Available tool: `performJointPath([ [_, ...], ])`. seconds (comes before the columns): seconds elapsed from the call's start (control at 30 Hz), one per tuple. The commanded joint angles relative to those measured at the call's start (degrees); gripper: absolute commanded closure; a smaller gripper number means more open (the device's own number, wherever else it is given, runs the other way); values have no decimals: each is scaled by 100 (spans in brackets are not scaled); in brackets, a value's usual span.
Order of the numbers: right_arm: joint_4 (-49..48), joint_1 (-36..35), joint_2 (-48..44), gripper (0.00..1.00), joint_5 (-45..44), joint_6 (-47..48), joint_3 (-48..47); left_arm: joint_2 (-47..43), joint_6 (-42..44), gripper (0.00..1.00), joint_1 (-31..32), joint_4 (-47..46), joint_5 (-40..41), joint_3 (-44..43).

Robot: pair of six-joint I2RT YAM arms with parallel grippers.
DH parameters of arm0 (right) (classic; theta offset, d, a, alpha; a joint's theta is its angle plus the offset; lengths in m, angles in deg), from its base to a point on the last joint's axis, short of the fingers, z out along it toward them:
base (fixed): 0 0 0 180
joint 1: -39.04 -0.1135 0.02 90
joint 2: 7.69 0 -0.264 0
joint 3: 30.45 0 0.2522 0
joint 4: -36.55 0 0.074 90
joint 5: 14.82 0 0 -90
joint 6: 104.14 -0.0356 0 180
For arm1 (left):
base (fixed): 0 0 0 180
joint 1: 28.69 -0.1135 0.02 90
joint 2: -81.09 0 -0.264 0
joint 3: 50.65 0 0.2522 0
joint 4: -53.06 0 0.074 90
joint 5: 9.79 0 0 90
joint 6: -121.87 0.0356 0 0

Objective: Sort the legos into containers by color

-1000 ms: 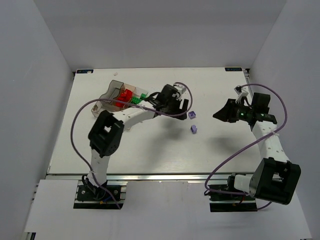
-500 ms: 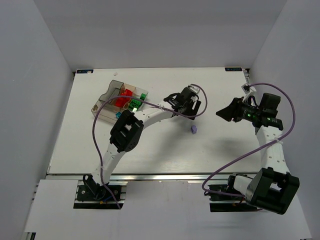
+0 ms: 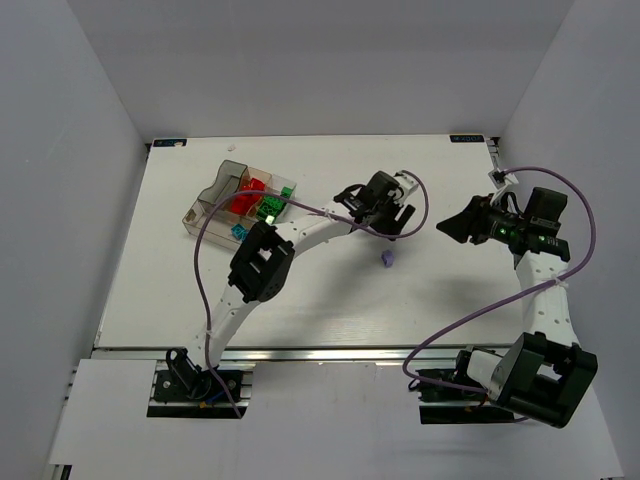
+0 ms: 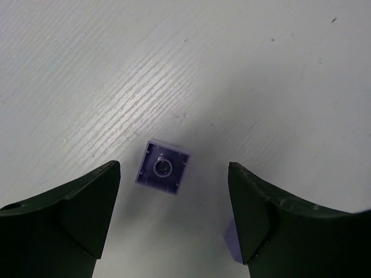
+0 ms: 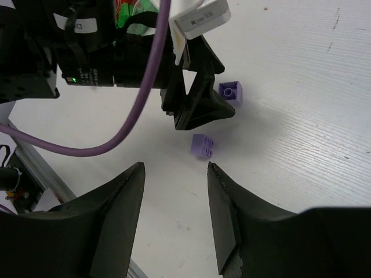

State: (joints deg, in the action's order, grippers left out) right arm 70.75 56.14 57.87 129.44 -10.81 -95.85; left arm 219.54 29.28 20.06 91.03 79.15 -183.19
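White counter (image 3: 300,300) with grey walls around it carries everything. At its far left side stands the tray (image 3: 196,212), a clear one with narrow compartments. Red bricks (image 3: 246,195) lie in one compartment, green bricks (image 3: 270,207) in the one next to it, and a cyan brick (image 3: 238,230) at the near end of the tray.

Near the middle of the counter, well apart from the tray, the left gripper (image 3: 392,215) points down and is spread wide. In the left wrist view a purple brick (image 4: 163,167) lies between its fingers (image 4: 81,214), hollow side up, and it touches neither of them. I cannot tell if the fingertips reach the counter.

A second purple brick (image 3: 387,258) lies on its side just beside the first one, outside the fingers. In the left wrist view one finger hides most of it.

On the right side, the right gripper (image 3: 445,228) hangs above the counter and points toward the left one. Its fingers (image 5: 116,214) are parted and there is nothing between them. Its wrist camera shows both purple bricks below.
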Motion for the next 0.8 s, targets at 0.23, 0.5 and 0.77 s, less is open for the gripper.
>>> performJointPath([
  [0.23, -41, 197, 9, 47, 383, 203, -22, 296, 180, 22, 3, 251, 238, -470],
  [0.5, -32, 302, -17, 47, 471, 282, 22, 244, -4, 63, 3, 155, 422, -453],
  [0.77, 152, 303, -34, 58, 682, 571, 66, -1237, -523, 91, -304, -477, 835, 836],
])
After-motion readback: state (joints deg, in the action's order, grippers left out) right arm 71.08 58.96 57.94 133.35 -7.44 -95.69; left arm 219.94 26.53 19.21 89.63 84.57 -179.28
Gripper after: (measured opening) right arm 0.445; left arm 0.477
